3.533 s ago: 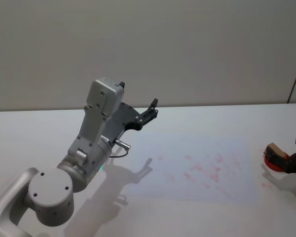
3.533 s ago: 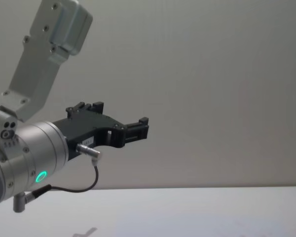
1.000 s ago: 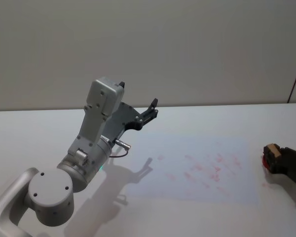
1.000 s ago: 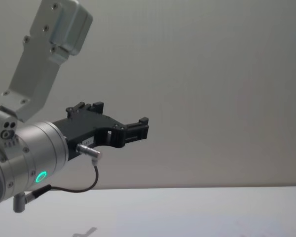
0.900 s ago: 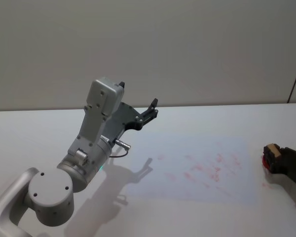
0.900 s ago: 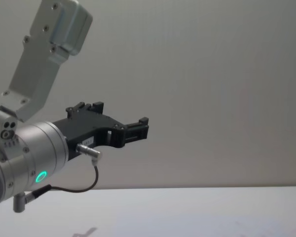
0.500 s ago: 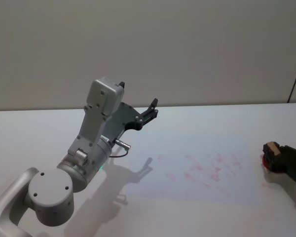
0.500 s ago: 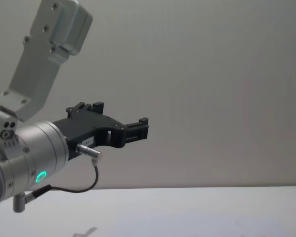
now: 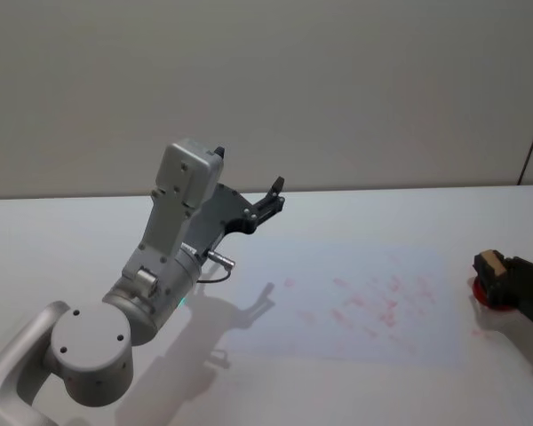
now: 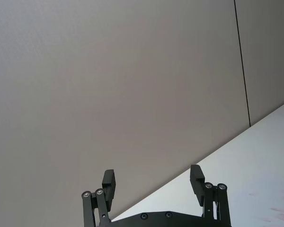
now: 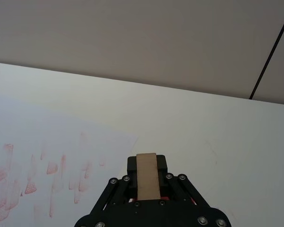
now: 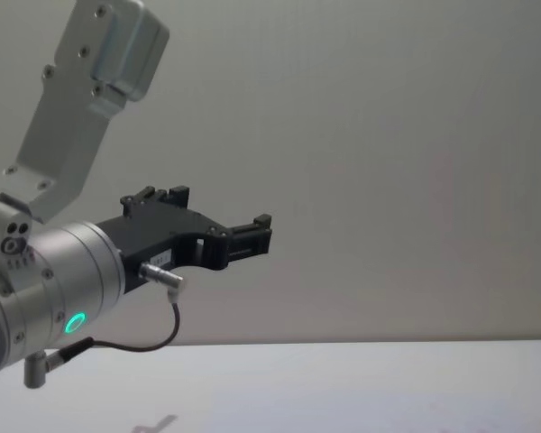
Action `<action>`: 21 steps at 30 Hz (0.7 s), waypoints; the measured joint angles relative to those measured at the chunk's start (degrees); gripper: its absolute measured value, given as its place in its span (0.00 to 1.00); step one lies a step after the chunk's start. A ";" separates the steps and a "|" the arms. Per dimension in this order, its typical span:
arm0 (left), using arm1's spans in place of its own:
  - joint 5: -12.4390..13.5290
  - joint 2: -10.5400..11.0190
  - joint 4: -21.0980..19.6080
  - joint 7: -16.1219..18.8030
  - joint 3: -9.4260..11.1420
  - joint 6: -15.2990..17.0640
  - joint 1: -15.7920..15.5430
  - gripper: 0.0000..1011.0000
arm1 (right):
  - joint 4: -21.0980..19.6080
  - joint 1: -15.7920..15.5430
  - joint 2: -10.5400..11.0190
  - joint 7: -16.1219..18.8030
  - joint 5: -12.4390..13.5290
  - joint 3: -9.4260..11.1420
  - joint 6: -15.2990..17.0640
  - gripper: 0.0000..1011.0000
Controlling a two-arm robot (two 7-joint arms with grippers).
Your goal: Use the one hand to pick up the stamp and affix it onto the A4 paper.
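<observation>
Jaws of the right gripper clamp a tan-topped, red-based stamp.

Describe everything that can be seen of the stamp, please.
The stamp is a small block with a flat tan end that looks like wood, and a red part below it. It stands tan end up between the fingers of the right gripper, which are shut against its two sides. It is at the right side of the white table, just beyond the right edge of the paper, which bears faint red marks. Whether it touches the table cannot be told.
</observation>
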 joint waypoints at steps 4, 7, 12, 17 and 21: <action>0.00 0.00 0.00 0.00 0.00 0.00 0.00 0.99 | -0.29 -0.53 0.49 0.41 -0.47 0.26 -0.04 0.22; 0.00 0.00 0.00 0.00 0.00 0.00 0.00 0.99 | -0.34 -0.89 0.81 0.55 -0.75 0.46 -0.10 0.22; 0.00 0.00 0.00 0.00 0.00 0.00 0.00 0.99 | -0.32 -1.28 1.26 0.58 -1.19 0.78 -0.27 0.22; 0.00 0.00 0.00 0.00 0.00 0.00 0.00 0.99 | 0.02 -1.36 1.45 0.47 -1.47 0.96 -0.54 0.22; 0.00 0.00 0.00 0.00 0.00 0.00 0.00 0.99 | 0.34 -1.32 1.48 0.34 -1.68 1.02 -0.75 0.22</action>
